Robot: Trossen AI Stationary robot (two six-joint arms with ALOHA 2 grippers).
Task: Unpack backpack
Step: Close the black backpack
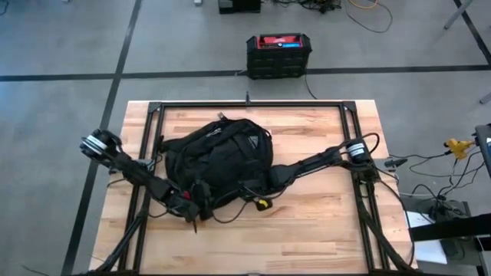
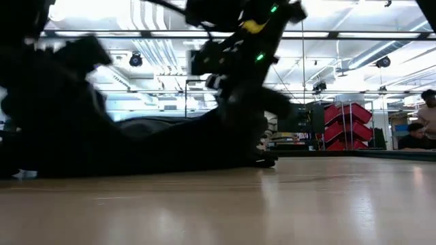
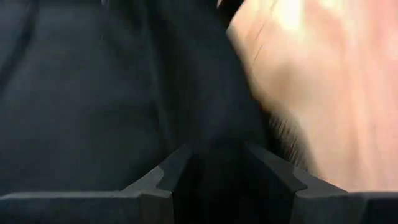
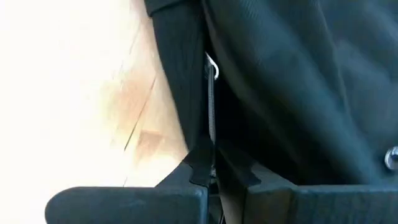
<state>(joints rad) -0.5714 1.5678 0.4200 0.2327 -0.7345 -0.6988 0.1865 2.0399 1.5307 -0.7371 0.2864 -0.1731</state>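
Note:
The black backpack lies flat on the wooden table, near its middle. My left gripper is at the backpack's near left edge, and black fabric fills the gap between its fingers. My right gripper is at the backpack's near right edge, shut on a narrow black strip of it. In the low view the backpack is a dark low heap with an arm above it. My left gripper has a fold of the backpack's black fabric between its two fingers, at the pack's near left edge. One layer or several, I cannot tell. The pack rests on the table. My right gripper pinches a narrow black strip at the backpack's near right edge between its two fingers. A thin line ending in a small metal ring runs along that strip. The fingers lie along the strip, and the pack lies on the table.
A black metal frame runs round the table top. A hard black box with a red top stands on the floor beyond the far edge. Bare wood lies along the near edge. People show far back in the room.

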